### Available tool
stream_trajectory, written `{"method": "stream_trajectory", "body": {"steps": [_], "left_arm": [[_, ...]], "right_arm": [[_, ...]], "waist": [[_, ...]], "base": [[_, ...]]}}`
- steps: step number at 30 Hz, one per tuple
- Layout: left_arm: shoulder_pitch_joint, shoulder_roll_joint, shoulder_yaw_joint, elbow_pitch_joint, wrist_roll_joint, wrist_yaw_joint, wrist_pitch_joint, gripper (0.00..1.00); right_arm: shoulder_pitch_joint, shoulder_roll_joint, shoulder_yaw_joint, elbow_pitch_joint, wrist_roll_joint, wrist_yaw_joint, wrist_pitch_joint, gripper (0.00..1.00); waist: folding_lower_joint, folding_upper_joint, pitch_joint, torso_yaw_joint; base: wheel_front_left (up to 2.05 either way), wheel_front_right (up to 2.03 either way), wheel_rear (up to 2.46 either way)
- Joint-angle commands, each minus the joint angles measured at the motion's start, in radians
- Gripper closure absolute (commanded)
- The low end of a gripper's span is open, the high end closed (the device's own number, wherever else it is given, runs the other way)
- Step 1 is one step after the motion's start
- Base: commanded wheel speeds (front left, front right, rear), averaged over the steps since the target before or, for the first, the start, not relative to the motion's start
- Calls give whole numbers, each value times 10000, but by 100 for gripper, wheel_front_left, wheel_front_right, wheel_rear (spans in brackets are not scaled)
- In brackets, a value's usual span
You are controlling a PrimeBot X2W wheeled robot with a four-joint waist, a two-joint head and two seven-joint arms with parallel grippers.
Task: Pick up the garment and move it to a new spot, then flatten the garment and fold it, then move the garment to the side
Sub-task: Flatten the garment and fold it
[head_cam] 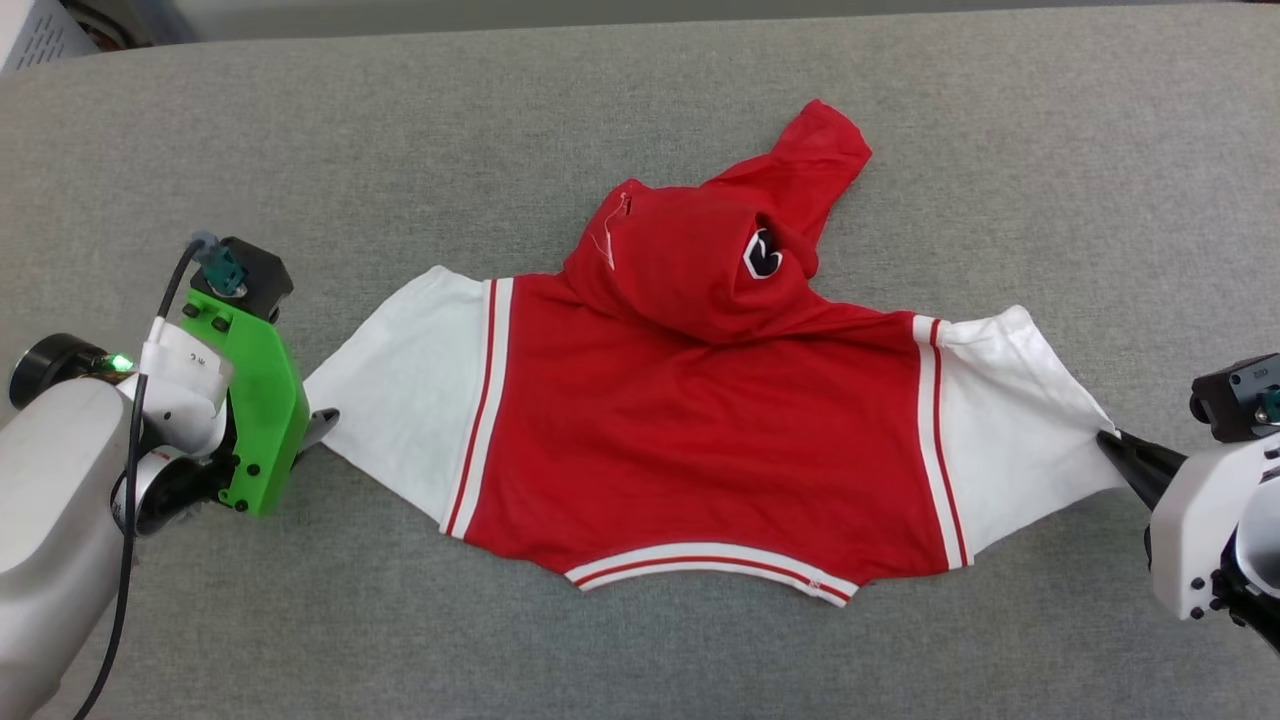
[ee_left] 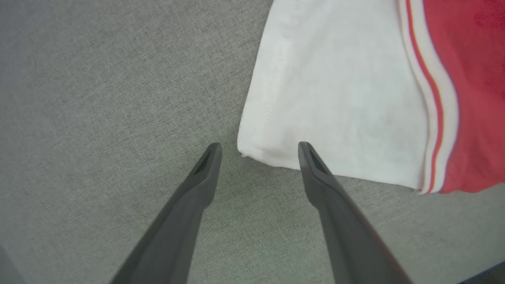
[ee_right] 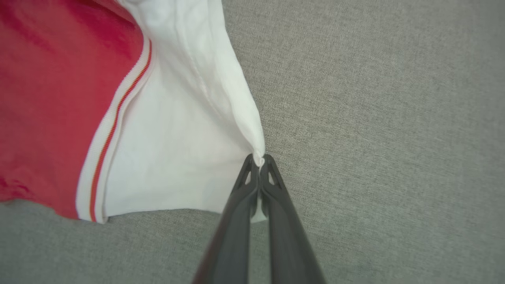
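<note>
**Spread left gripper (ee_left: 258, 149), right gripper (ee_right: 258, 158) pinching sleeve (ee_right: 177, 150)**

Parted fingers (ee_left: 205, 169) sit at one white sleeve's corner. The garment (head_cam: 700, 450) lies spread on grey cloth (head_cam: 300, 120), far part bunched. Closed fingers grip the other sleeve's tip.

Our left pincer (ee_left: 259, 146), long dark tapering fingers (ee_left: 195, 189), our bright green wrist bracket (head_cam: 262, 400) with black screws (head_cam: 252, 468), black cable (head_cam: 128, 520), pale grey forearm (head_cam: 50, 500), green light (head_cam: 120, 362)

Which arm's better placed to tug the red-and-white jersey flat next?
Right, probably: right gripper is shut on a sleeve tip of the red jersey T-shirt; left gripper hangs open at the other sleeve.
</note>
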Motion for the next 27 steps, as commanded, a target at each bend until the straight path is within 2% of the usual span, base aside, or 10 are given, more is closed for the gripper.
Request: {"method": "stream_trajectory", "body": {"steps": [1, 8, 12, 13, 14, 20, 27], "left_arm": [[-277, 67, -175, 165, 50, -22, -98, 0], [-500, -203, -900, 1158, -307, -22, -464, 0], [-533, -98, -1986, 1240, -433, -22, -145, 0], [-532, -59, -2188, 1227, -585, -22, -133, 42], [-541, -24, -2334, 1208, -677, -22, -172, 100], [-691, 170, -2856, 1090, -975, -22, -1230, 100], [-523, 748, -2685, -61, -1086, -23, -3714, 100]], "right_arm": [[-200, 65, 70, -64, -76, -7, 13, 100], [-466, 154, 325, -119, -97, -7, -37, 100], [-561, 143, 401, -47, -97, -7, -121, 100], [-573, 140, 418, -23, -95, -7, -147, 100], [-581, 140, 429, -5, -95, -7, -175, 100], [-534, 181, 412, -62, -69, -7, -496, 100], [-139, 167, -97, -655, -19, -7, -939, 100]], "waist": [[0, 0, 218, -138], [0, 0, 699, -253], [0, 0, 777, -263], [0, 0, 767, -258], [0, 0, 742, -247], [0, 0, 268, -155], [0, 0, -621, -63]], "base": [[0, 0, 0], [0, 0, 0], [0, 0, 0], [0, 0, 0], [0, 0, 0], [0, 0, 0], [0, 0, 0]]}}
